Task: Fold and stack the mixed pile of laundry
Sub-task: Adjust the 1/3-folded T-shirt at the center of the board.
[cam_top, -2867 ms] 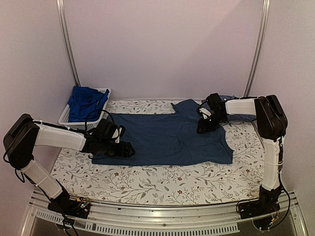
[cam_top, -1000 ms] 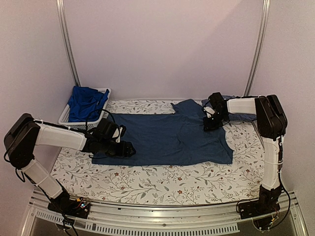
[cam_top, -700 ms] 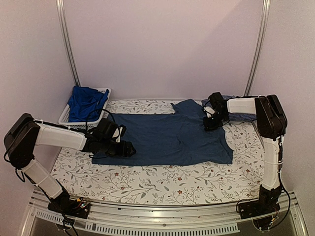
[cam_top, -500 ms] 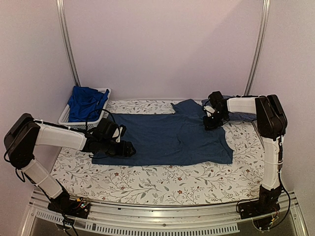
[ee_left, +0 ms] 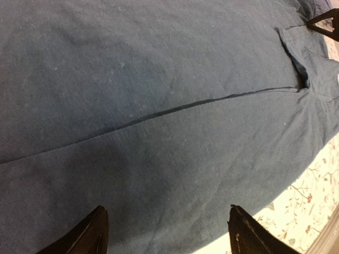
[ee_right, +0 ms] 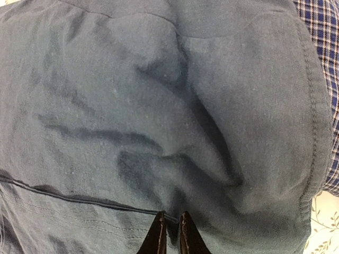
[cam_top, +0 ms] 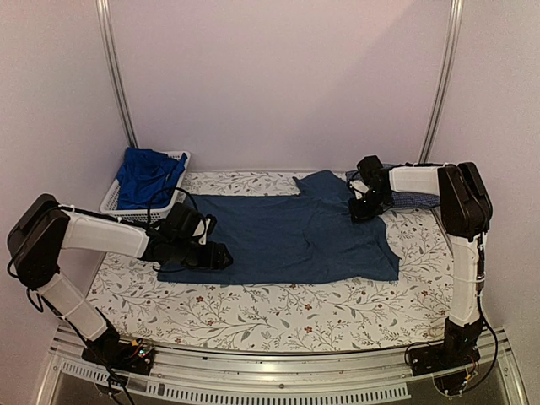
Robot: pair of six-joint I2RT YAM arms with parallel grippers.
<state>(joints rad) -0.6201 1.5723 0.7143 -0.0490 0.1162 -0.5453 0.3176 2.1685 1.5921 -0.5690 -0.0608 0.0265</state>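
Note:
A dark navy T-shirt lies spread flat across the table, and it fills the left wrist view. My left gripper rests low at the shirt's near-left edge. It is open, with the fingertips wide apart over the cloth. My right gripper is down on the shirt's right sleeve. Its tips are pinched together on a wrinkle of the navy cloth by a seam. A blue checked shirt lies under the right arm, and its edge shows in the right wrist view.
A white mesh basket stands at the back left with a bright royal-blue garment heaped in it. The floral tablecloth shows in front of the T-shirt. Walls close in on both sides and at the back.
Since the earliest frame my right gripper has shifted slightly toward the back right on the sleeve and its tips have drawn together. The left arm and the T-shirt have stayed put.

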